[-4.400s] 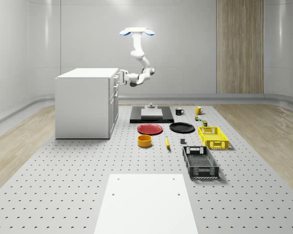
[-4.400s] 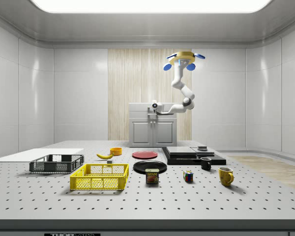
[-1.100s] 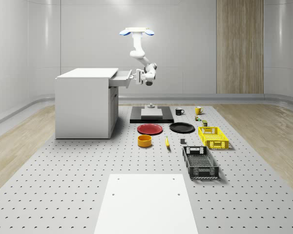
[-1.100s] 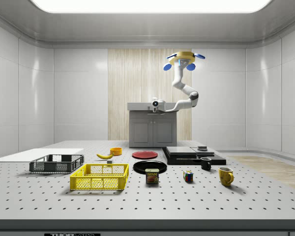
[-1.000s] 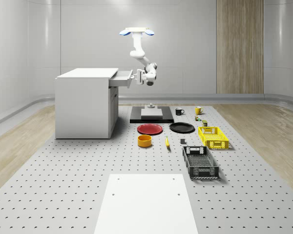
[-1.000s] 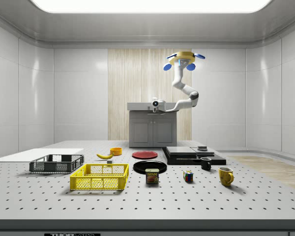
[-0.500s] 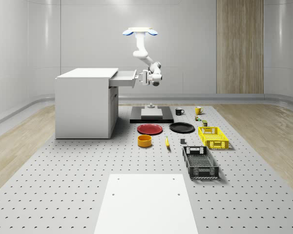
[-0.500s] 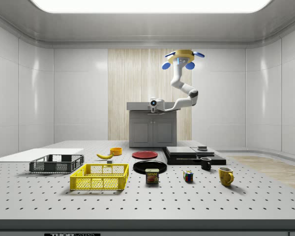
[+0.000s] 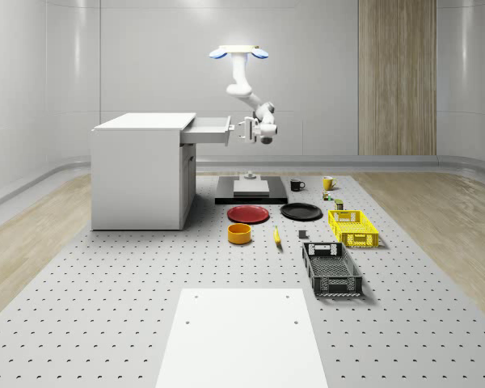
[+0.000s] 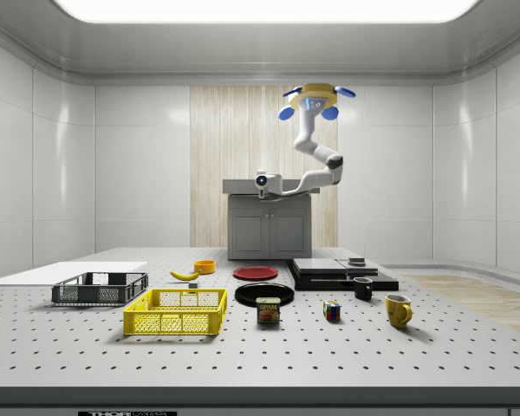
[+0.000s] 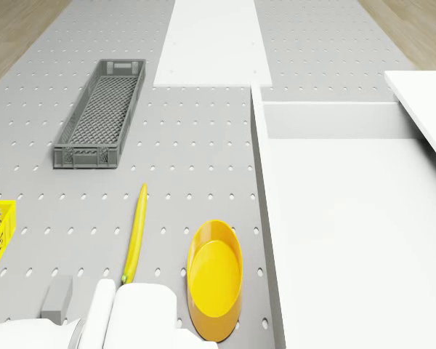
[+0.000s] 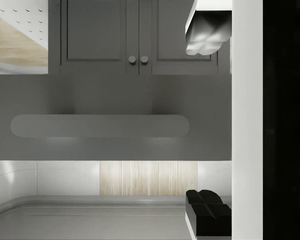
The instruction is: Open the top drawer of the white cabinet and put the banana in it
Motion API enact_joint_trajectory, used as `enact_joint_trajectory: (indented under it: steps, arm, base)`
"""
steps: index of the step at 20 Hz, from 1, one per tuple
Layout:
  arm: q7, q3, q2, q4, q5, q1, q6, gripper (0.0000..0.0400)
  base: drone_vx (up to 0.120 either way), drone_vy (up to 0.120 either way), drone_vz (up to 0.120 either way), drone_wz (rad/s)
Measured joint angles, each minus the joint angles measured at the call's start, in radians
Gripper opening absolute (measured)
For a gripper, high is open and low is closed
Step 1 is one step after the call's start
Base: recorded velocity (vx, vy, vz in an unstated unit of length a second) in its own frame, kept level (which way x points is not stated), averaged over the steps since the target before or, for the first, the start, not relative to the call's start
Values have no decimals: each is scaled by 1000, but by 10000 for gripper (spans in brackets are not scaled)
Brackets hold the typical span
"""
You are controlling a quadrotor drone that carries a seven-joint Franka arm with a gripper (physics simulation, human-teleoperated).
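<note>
Drone: we are seeing the drone [image 9: 239, 52] hovering high in open air off the drawer side of the white cabinet [image 9: 137, 174], above and slightly behind the tool, with the arm reaching down from it.
Tool: the tool [image 9: 244, 129] is hanging level with the top drawer [image 9: 210, 127], just beside its front edge and apart from it.
Tool state: in the wrist view we are finding its fingers [image 12: 207, 35] spread wide and released, with nothing between them; the drawer handle [image 12: 100, 125] is lying to one side of them.
Drawer: it is standing pulled out from the cabinet, its white inside [image 11: 334, 120] open to the air from above.
Banana: the banana [image 9: 276, 236] is lying on the tabletop [image 9: 105, 307] well below the tool, just beside the orange bowl [image 9: 239, 234] and apart from it.
Open room: we are noting bare tabletop between the banana and the black crate [image 9: 331, 268], and free air under the drawer's front edge.
</note>
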Motion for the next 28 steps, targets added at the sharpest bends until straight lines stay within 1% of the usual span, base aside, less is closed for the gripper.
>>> enact_joint_trajectory:
  steps: [12, 13, 14, 15, 16, 17, 18, 19, 20, 22, 25, 28]
  arm:
    - [20, -6, -31, -3, -26, 26, 24, 400]
    - [18, -23, -50, -8, 1, 34, 28, 400]
    - [-25, -64, -103, -57, 99, 58, 65, 400]
    - [-103, -101, -160, -128, 219, 82, 114, 400]
    - [-190, -137, -214, -189, 338, 110, 150, 400]
    - [-280, -172, -263, -241, 448, 142, 171, 400]
    - [-369, -205, -305, -282, 547, 176, 177, 400]
    - [-451, -235, -341, -315, 632, 210, 172, 400]
    - [-525, -262, -371, -340, 702, 243, 158, 400]
    - [-644, -306, -416, -375, 807, 305, 118, 400]
    - [-764, -351, -458, -403, 896, 377, 55, 400]
    - [-833, -376, -482, -415, 941, 425, 9, 400]
  base:
    - [120, 120, 0, 0]
    - [120, 120, 0, 0]
    - [120, 120, 0, 0]
    - [120, 120, 0, 0]
    - [120, 120, 0, 0]
    - [120, 120, 0, 0]
    - [120, 120, 0, 0]
    - [120, 120, 0, 0]
    - [120, 120, 0, 0]
    - [120, 120, -80, 0]
    - [120, 120, -120, 0]
    - [120, 120, -120, 0]
